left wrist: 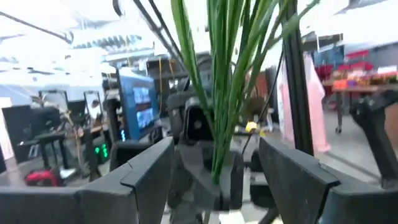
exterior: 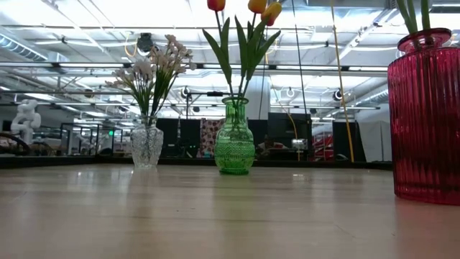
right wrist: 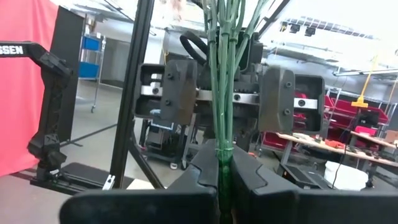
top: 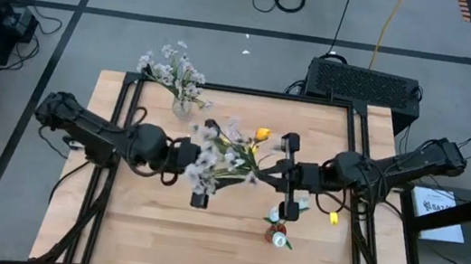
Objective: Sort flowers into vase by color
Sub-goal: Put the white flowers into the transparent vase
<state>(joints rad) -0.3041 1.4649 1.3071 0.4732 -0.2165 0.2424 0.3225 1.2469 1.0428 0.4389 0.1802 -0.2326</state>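
1. Two grippers meet over the middle of the counter (top: pixel 139 238). The right gripper (right wrist: pixel 224 163) has its jaws pressed together on the green stems of a bunch of pale flowers (top: pixel 225 156), pinching them low down; in its wrist view the stems rise straight up out of the pinch.
2. The left gripper (left wrist: pixel 214 163) faces it with jaws spread, the same stems standing in the gap without either finger visibly touching them.
3. In the high view the bunch lies between the two wrists: pale sprays toward the left arm; the orange-yellow tulip (top: pixel 261 135) at the far side stands in the green vase below.
4. Further out stand three vases: a clear vase (exterior: pixel 146 146) already holding pale sprays, a green vase (exterior: pixel 235 138) with orange-yellow tulips, and a red vase (exterior: pixel 425 115) with green stems (its blooms are cut off in the low view).
5. The step in hand looks like handing the whole bunch from the right gripper to the left. To do it well, the left jaws should probably close on all the stems, above the right gripper's pinch, and take the whole bunch once the right lets go.
6. The right gripper would best hold firm and steady until the left has closed; a loose pinch risks spilling the whole bunch onto the counter.
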